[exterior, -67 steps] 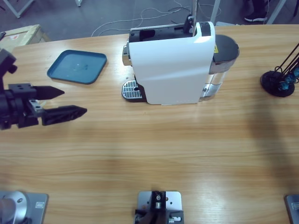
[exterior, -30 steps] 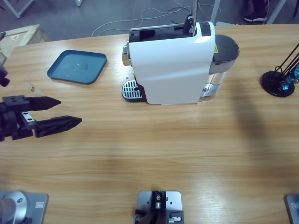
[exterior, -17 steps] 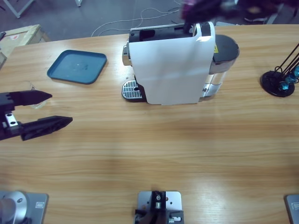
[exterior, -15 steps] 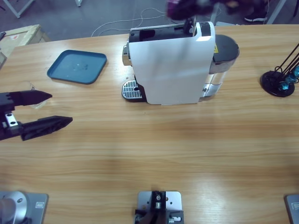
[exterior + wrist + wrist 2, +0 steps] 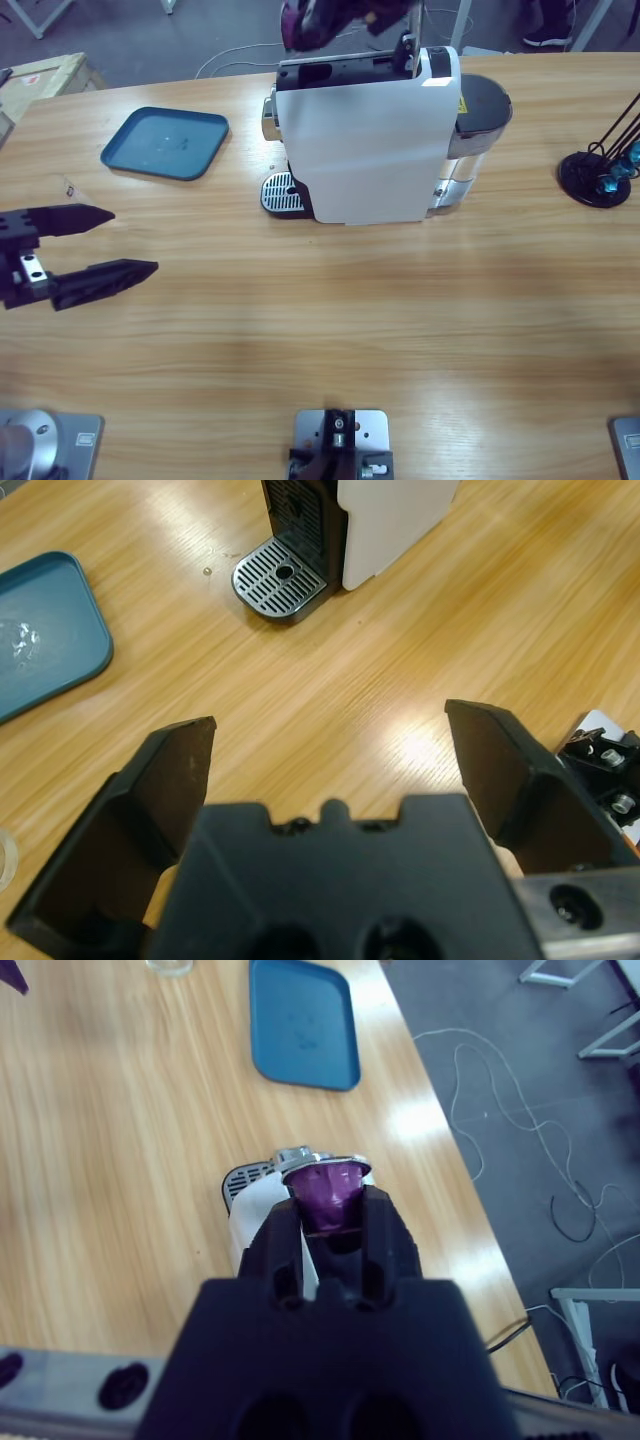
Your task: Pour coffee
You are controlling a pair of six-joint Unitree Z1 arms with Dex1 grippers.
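Note:
No coffee shows in any view. A clear tumbler (image 5: 170, 965) stands on the wood past the blue tray; in the high view the tumbler (image 5: 66, 189) is only faint, just beyond my left gripper's far jaw. My left gripper (image 5: 135, 240) hovers open at the table's left end with nothing between its jaws. My right gripper (image 5: 325, 1208) is shut on a purple capsule (image 5: 325, 1190). In the high view the right gripper (image 5: 322, 15) is a purple blur over the back of the white coffee machine (image 5: 370, 140). The drip grate (image 5: 281, 574) under the machine's spout stands bare.
A blue tray (image 5: 165, 142) lies left of the machine. At the right end stands a black capsule rack (image 5: 598, 170). A cardboard box (image 5: 45, 72) sits off the table's far left corner. Cables run over the floor behind the table.
My left gripper has drawn back to the left, still open. The right gripper has come into view at the top with the purple capsule and has moved left over the machine.

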